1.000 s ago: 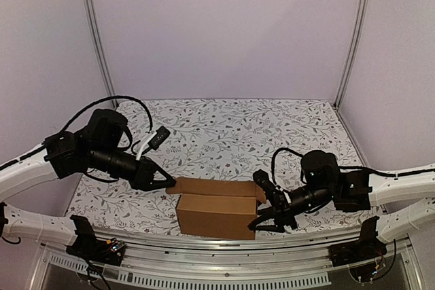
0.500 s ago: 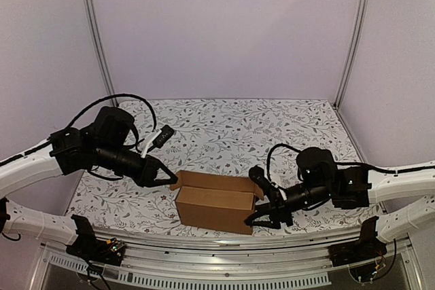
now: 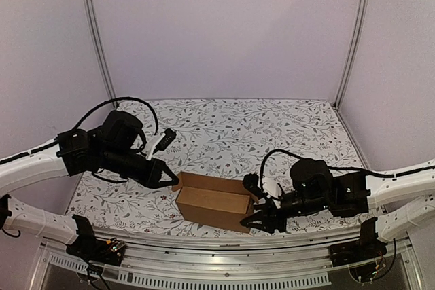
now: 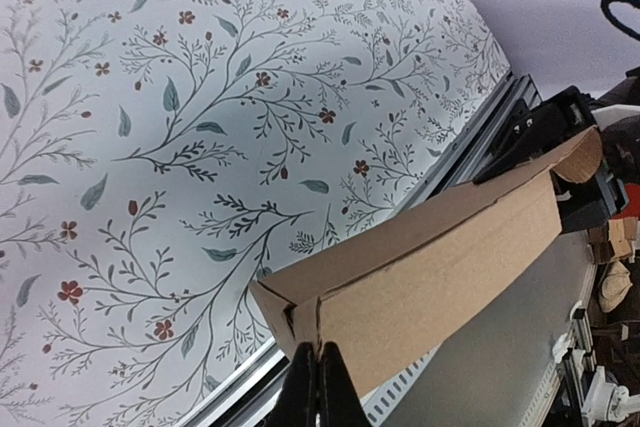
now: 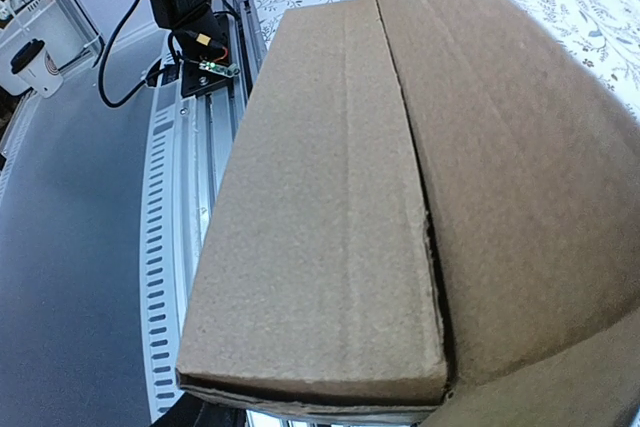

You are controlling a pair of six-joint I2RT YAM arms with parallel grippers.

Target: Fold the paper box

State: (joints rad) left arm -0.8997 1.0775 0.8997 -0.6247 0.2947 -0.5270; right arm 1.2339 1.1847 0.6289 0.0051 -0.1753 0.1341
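Note:
The paper box (image 3: 214, 203) is a plain brown oblong carton held up above the table near the front edge, with its end flaps loose. My left gripper (image 3: 174, 180) is shut, pinching the box's left end. In the left wrist view its fingertips (image 4: 318, 387) are pressed together on the corner flap of the box (image 4: 440, 267). My right gripper (image 3: 258, 206) sits at the box's right end with its fingers spread above and below it. In the right wrist view the box (image 5: 320, 207) fills the frame and only a dark finger (image 5: 190, 415) shows under its near corner.
The floral table cover (image 3: 231, 127) stretches behind the box. A metal rail (image 3: 217, 252) runs along the front edge, right beside the box. Purple walls and two frame posts (image 3: 95, 32) close in the back and sides.
Both arms moved inward. The box stayed at about the same spot. The right gripper moved slightly to the left, and the left gripper closed on the left end.

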